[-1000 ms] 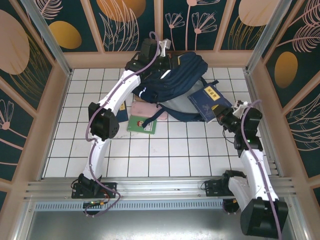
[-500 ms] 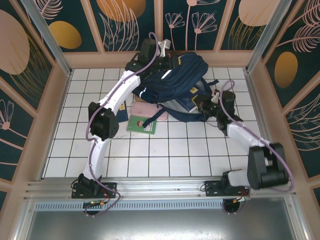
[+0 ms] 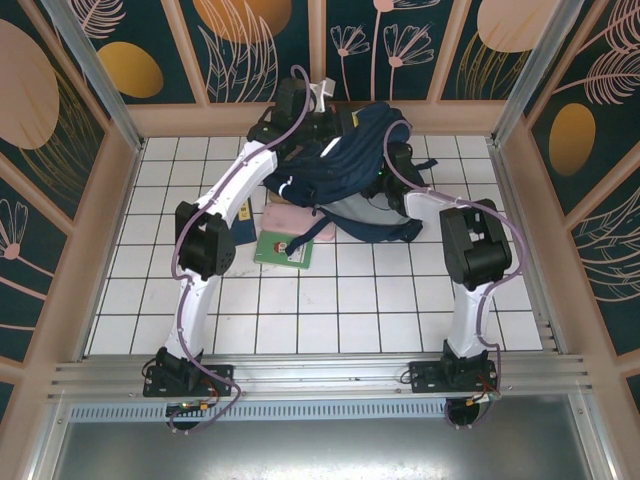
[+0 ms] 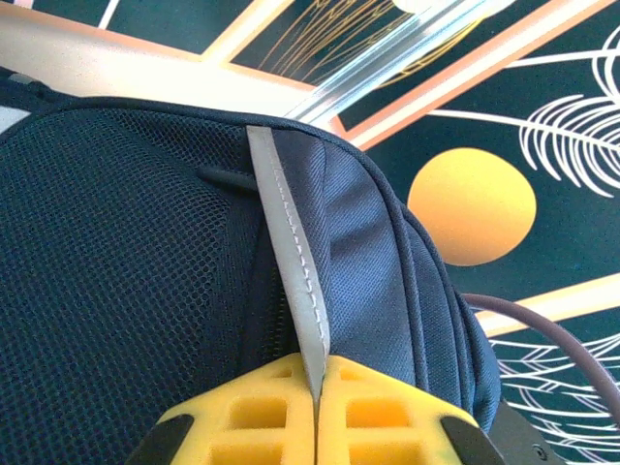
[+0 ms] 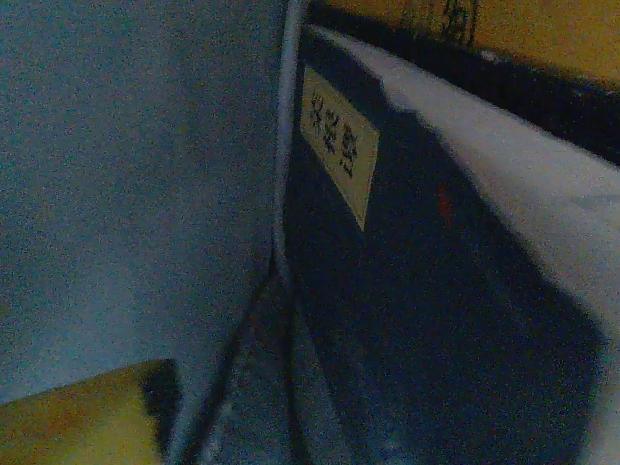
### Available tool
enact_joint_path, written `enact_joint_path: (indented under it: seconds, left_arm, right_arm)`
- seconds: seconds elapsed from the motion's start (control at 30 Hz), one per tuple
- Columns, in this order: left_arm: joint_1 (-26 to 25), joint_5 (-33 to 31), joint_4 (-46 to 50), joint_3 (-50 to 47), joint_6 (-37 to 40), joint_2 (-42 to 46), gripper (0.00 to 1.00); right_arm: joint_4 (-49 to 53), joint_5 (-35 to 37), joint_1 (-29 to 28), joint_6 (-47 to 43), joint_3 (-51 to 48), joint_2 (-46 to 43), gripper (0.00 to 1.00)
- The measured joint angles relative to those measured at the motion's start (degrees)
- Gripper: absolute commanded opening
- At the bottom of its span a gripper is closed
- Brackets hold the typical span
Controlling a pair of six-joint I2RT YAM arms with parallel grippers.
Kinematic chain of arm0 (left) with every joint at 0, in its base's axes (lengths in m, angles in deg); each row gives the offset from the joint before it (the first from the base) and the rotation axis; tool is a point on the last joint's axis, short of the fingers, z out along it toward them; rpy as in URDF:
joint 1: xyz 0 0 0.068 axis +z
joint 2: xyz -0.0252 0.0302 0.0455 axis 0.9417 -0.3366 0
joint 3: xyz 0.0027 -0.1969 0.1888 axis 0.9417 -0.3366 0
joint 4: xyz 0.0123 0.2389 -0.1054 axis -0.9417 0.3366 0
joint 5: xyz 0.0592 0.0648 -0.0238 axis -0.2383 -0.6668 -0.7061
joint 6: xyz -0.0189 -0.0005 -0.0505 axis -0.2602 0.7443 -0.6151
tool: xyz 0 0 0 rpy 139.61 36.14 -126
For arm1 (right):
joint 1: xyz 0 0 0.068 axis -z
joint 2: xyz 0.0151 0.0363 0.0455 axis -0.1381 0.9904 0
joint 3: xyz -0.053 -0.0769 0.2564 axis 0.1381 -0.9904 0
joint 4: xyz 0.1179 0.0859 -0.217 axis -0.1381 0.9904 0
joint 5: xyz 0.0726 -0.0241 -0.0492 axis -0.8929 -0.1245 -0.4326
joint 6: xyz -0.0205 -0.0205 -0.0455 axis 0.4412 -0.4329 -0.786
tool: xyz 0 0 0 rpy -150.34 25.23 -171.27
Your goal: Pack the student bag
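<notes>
Big navy-blue fabric student bag (image 3: 350, 150) lies far-centre on white-tiled table (image 3: 380, 300). Dark navy book w/ yellow label (image 5: 407, 271) stands inside the bag. L gripper (image 4: 315, 402) clenched on bag's grey stripe (image 4: 286, 252). R gripper (image 3: 388, 178) inside bag, jaws apart, nothing gripped.
</notes>
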Motion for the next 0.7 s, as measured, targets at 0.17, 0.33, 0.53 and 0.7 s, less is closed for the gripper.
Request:
enact_joint_path:
  seconds: [0.17,0.33,0.53,0.7]
  left_arm:
    - [0.7,1.07,-1.36,-0.61,-1.01,0.0,0.0]
    - [0.74,1.51,-1.9,-0.92,-1.62,0.0,0.0]
    - [0.74,1.55,-2.32,-1.11,-1.6,0.0,0.0]
    - [0.74,1.44,-2.43,-0.96,-1.6,0.0,0.0]
  right_arm:
    - [4.94,4.22,-0.04,-3.63,-2.25,-5.49,0.93]
    - [10.58,8.57,-0.02,-6.62,-5.81,-12.94,0.91]
    - [15.06,15.91,0.02,-8.72,-16.55,-26.23,0.88]
    - [17.4,22.14,1.18,-10.03,-26.36,-39.43,0.82]
